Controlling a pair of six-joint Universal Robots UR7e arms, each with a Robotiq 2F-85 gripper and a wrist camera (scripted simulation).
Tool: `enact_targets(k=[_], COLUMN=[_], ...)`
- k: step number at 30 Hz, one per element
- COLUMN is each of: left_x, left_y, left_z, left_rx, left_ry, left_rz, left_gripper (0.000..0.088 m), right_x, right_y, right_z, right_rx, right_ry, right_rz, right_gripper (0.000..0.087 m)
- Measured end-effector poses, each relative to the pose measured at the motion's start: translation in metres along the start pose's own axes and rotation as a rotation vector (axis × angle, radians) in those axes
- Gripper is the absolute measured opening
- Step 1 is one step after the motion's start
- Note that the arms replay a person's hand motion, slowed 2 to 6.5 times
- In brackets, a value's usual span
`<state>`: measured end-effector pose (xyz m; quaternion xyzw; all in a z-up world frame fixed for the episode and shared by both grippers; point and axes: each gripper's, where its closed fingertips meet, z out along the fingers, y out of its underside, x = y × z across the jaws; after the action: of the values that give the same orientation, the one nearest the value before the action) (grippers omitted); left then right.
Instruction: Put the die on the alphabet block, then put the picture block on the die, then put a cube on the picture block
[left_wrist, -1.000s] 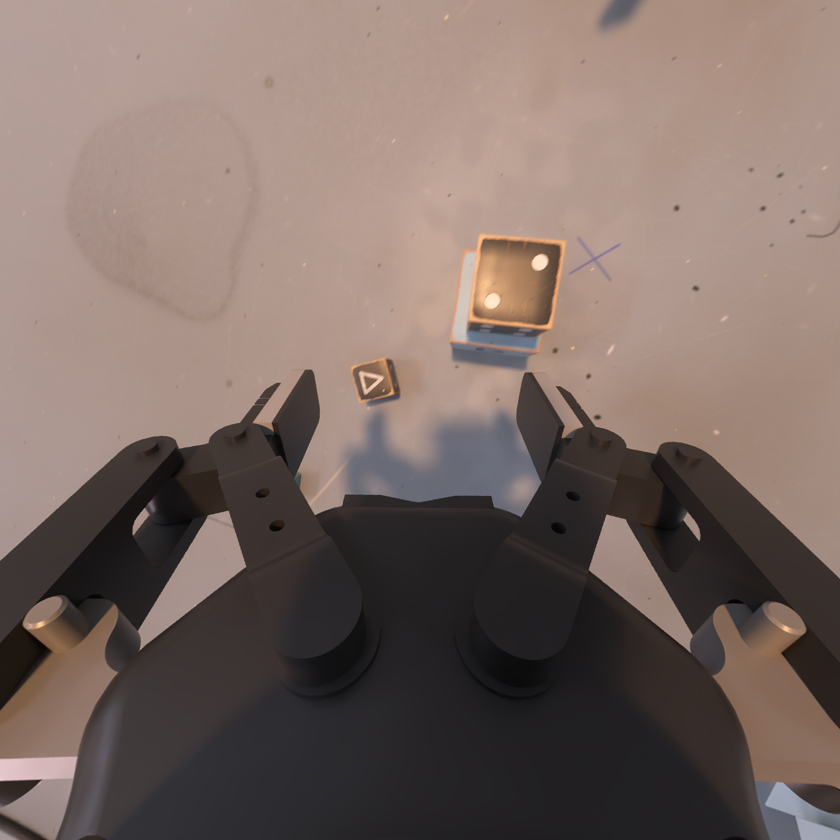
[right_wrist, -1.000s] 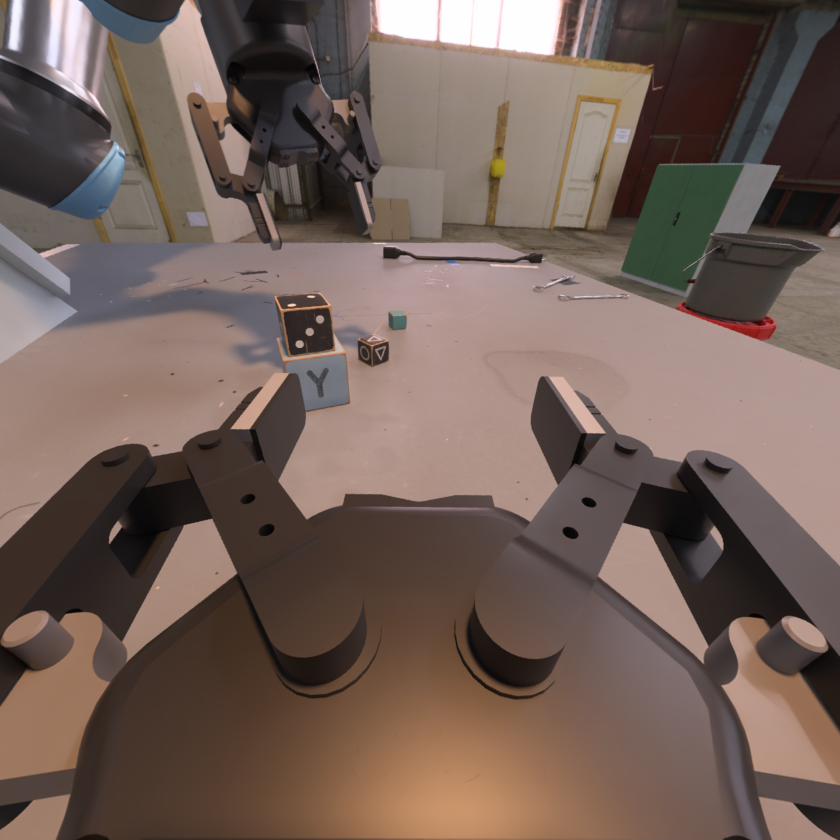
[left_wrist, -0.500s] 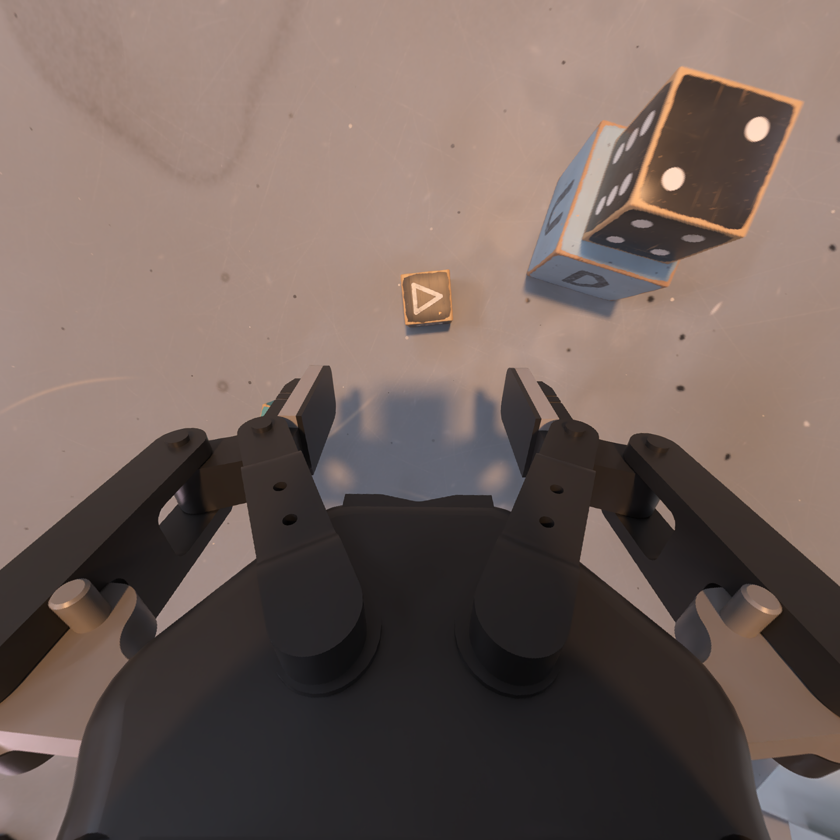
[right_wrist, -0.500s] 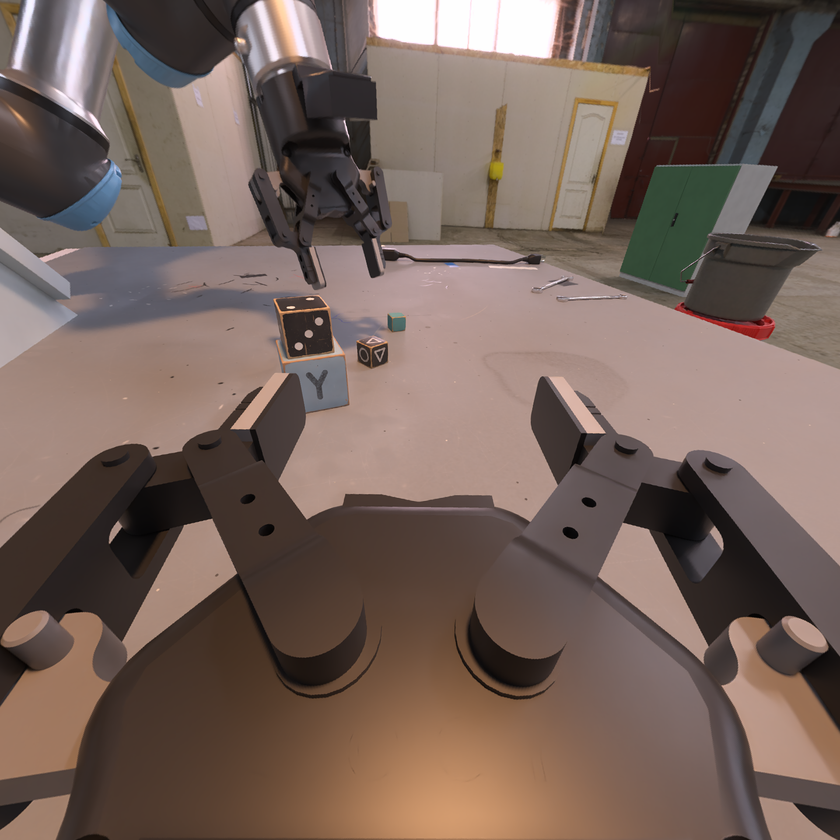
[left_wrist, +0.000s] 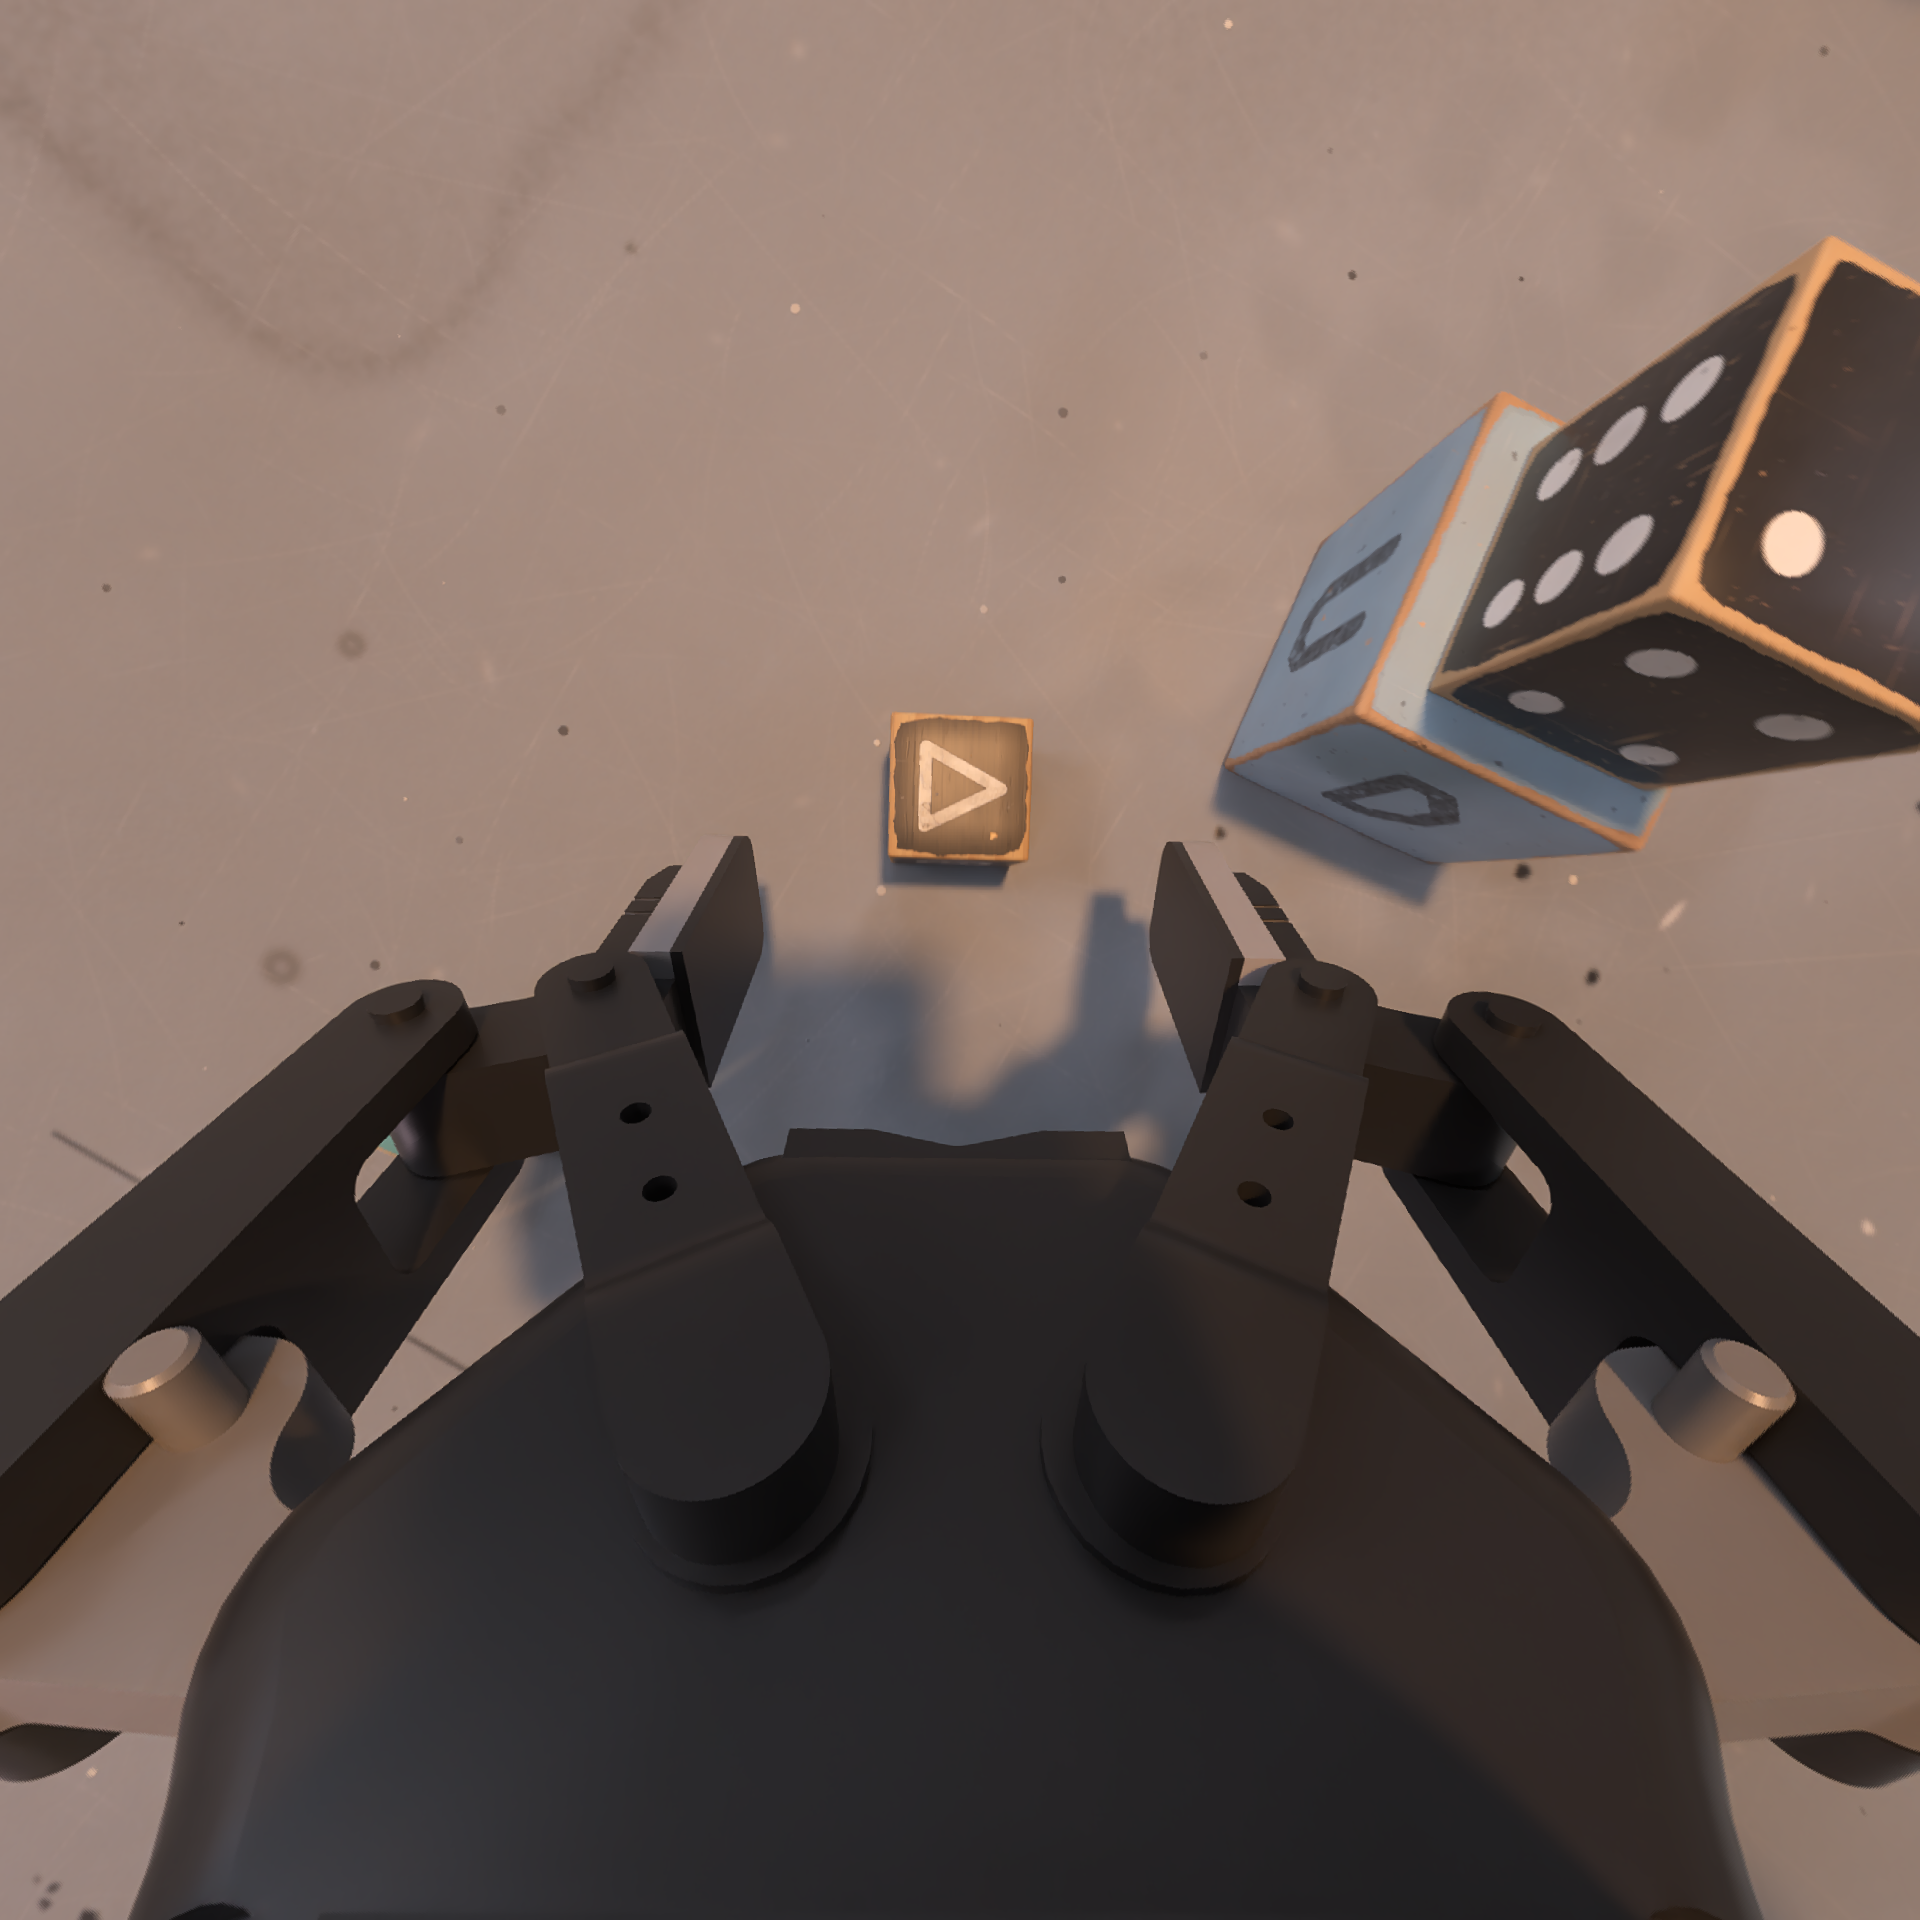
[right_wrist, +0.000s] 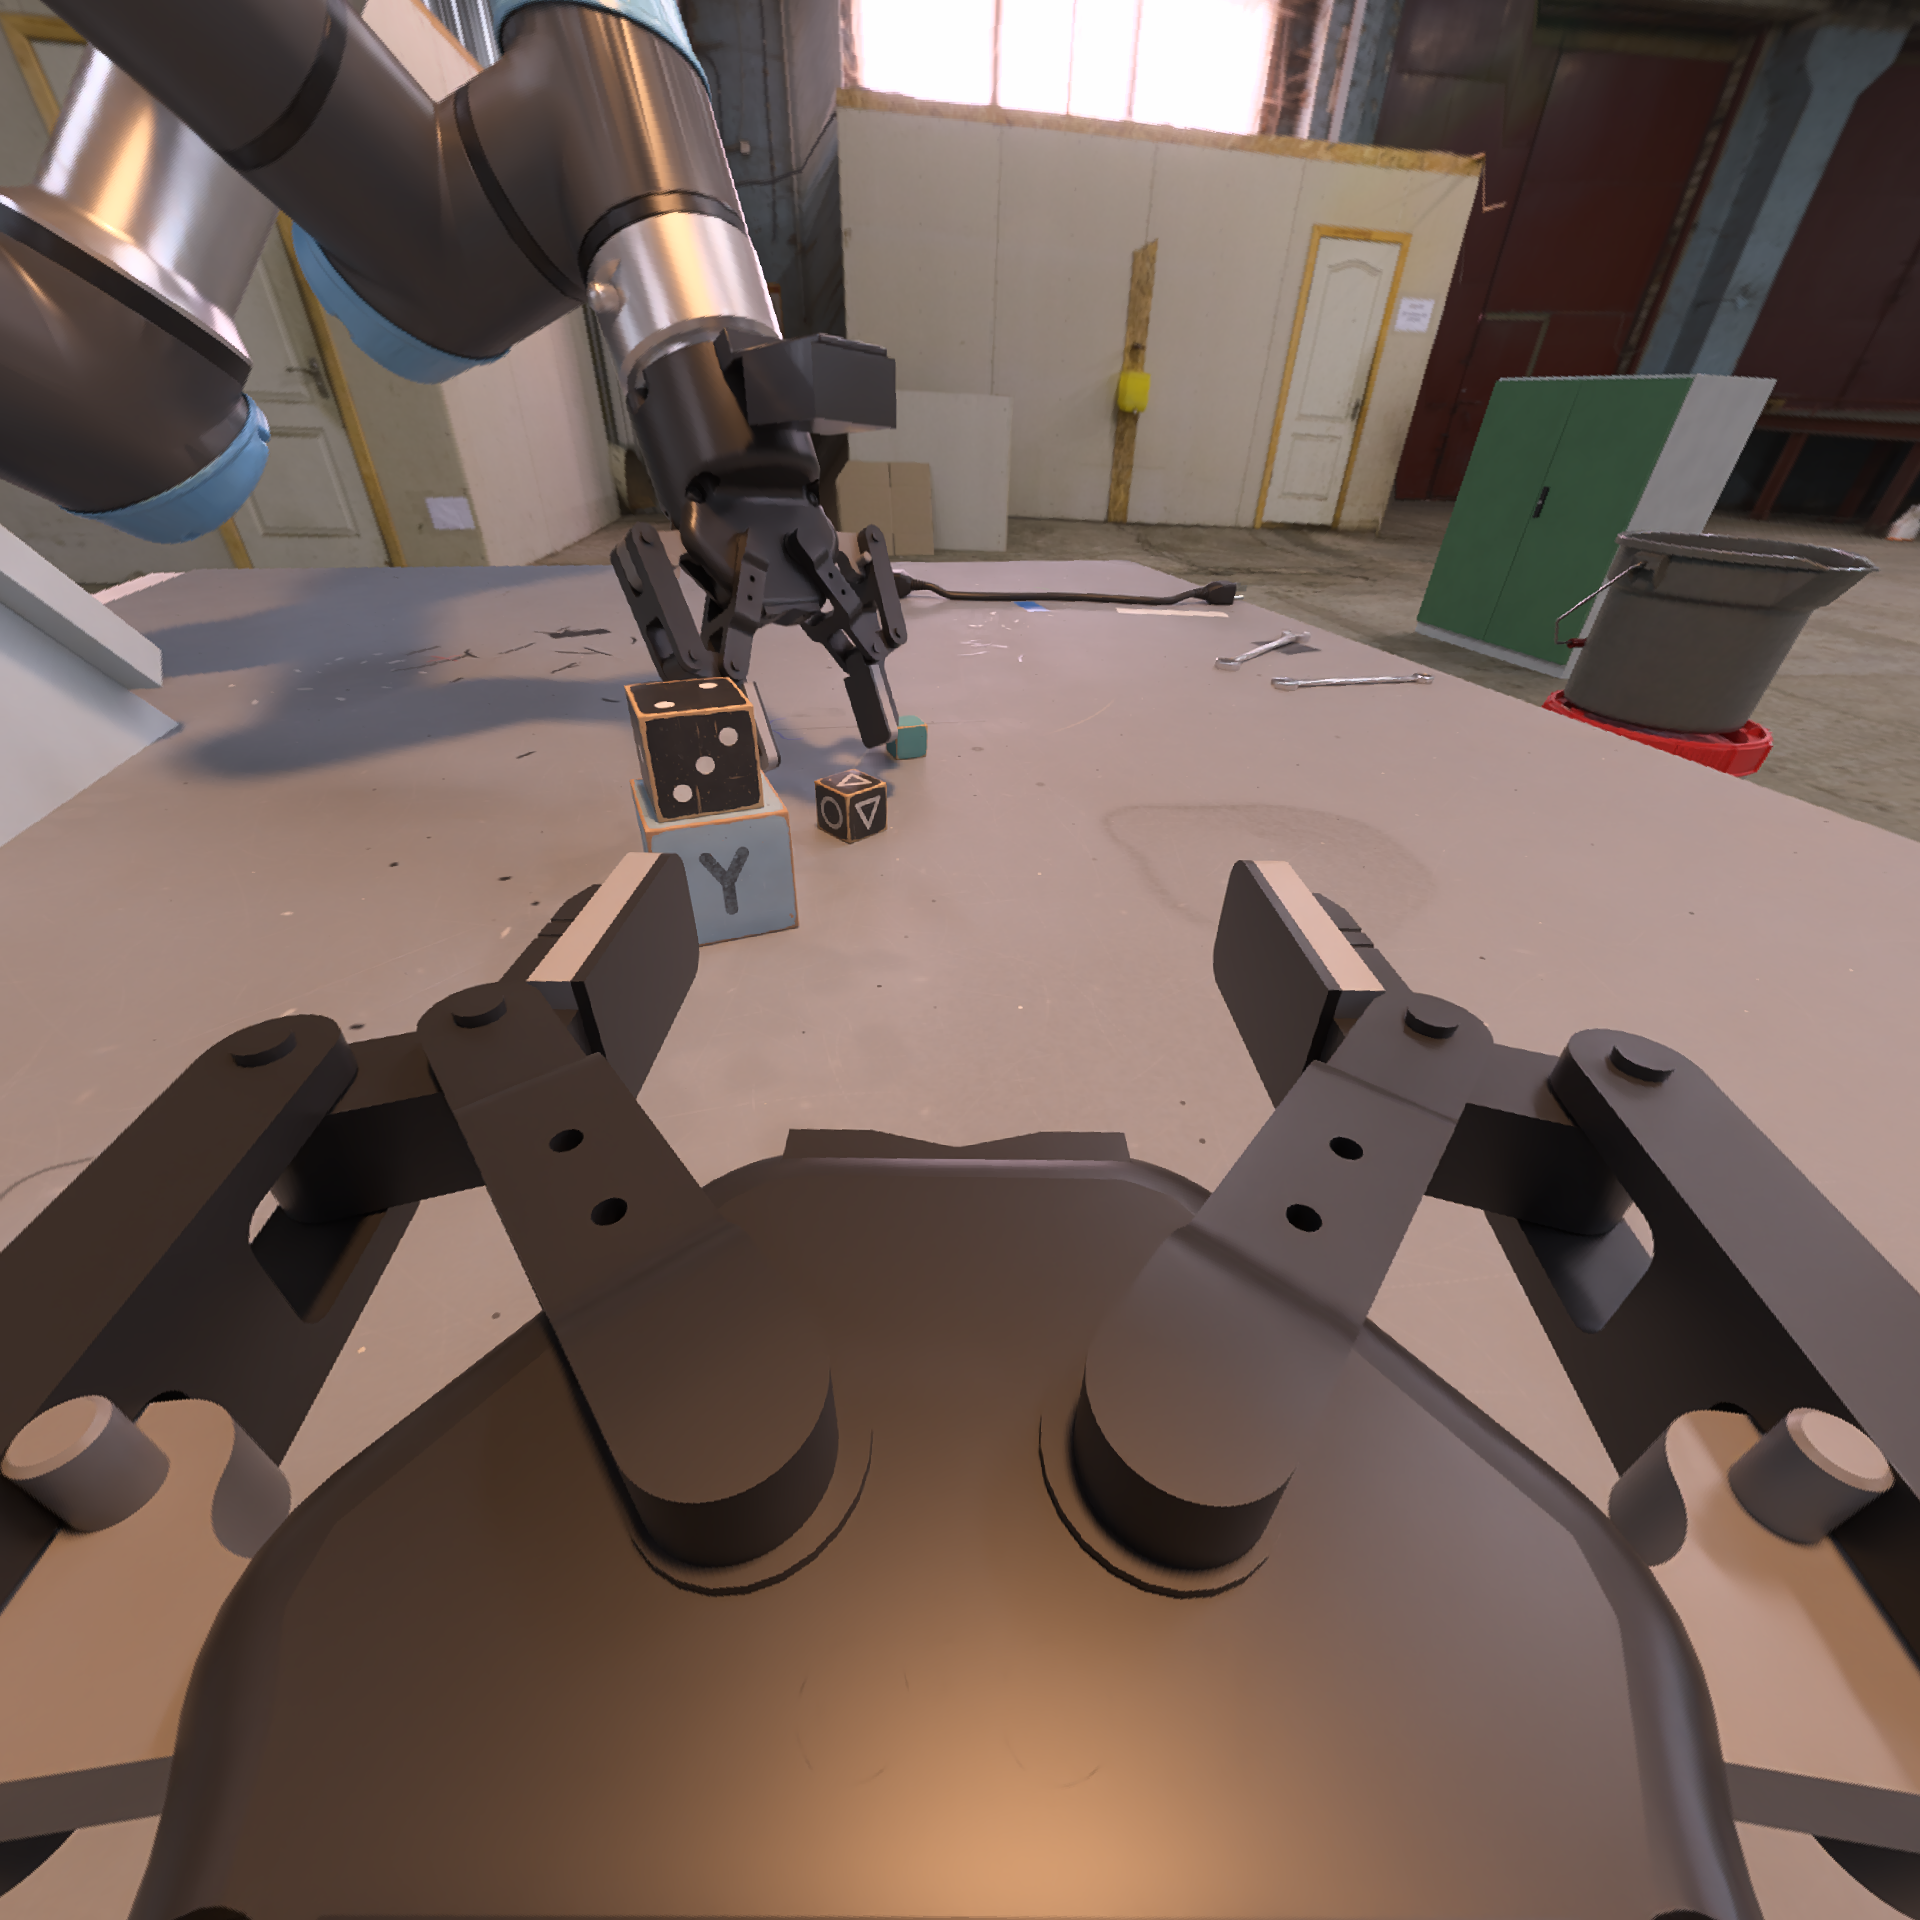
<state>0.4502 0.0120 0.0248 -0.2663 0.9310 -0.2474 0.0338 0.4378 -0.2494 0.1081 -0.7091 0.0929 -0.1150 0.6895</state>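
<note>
Picture block (left_wrist: 960, 787) is my target now, so I have the left gripper (left_wrist: 954, 914) low over the table (left_wrist: 623, 416), fingers parted wider than the block and holding nothing. From the left wrist view the block lies just ahead of the fingertips, centred on the gap between them but not yet inside it; its triangle face is up. I judge the fingers are set this way so a short advance and drop will straddle it.

Further out, ahead and to the right of this hand, the die (left_wrist: 1704, 582) sits on the alphabet block (left_wrist: 1382, 675), so the first step looks done. The die is off-centre on the pale blue block, leaving a strip of its top bare on the near side. I read that stack as the reason for approaching from this side: clearance is modest, and a wide swing could nudge it.

In the right wrist view a small teal cube (right_wrist: 908, 736) sits just beside one left finger, on the far side of the hand from the stack. Whether they touch I cannot tell.

My right gripper (right_wrist: 951, 935) hangs well back from all of this, spread wide and empty, out of the way.
</note>
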Motion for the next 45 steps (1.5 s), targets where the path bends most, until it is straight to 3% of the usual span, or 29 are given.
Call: enact_targets(k=[9, 11, 14, 21, 28, 37, 45], left_x=[-0.002, -0.003, 0.0, 0.008, 0.021, 0.058, 0.092], left_y=[-0.007, -0.007, -0.006, -0.008, -0.032, -0.066, -0.075], left_z=[0.015, 0.017, 0.018, 0.007, -0.029, -0.077, -0.079], left_rx=[0.026, 0.025, 0.015, 0.014, 0.079, 0.113, 0.072], left_ry=[-0.036, -0.04, -0.019, 0.028, 0.061, 0.137, 0.231], left_rz=[0.011, 0.02, 0.037, 0.076, 0.129, 0.273, 0.373], left_gripper=[0.056, 0.0485, 0.0249, 0.025, 0.025, 0.025, 0.025], right_x=[0.0, 0.0, 0.0, 0.0, 0.0, -0.001, -0.001], right_y=[0.0, 0.0, 0.0, 0.0, 0.0, 0.0, -0.001], right_z=[0.0, 0.0, 0.0, 0.0, 0.0, 0.0, -0.001], right_rx=[0.003, 0.003, 0.004, 0.003, 0.0, 0.002, 0.005], right_ry=[0.001, 0.001, 0.001, 0.001, 0.0, 0.001, 0.0], right_rz=[-0.001, -0.001, -0.002, -0.003, -0.003, -0.006, -0.007], right_gripper=[0.0854, 0.0854, 0.0854, 0.0854, 0.0854, 0.0854, 0.0854])
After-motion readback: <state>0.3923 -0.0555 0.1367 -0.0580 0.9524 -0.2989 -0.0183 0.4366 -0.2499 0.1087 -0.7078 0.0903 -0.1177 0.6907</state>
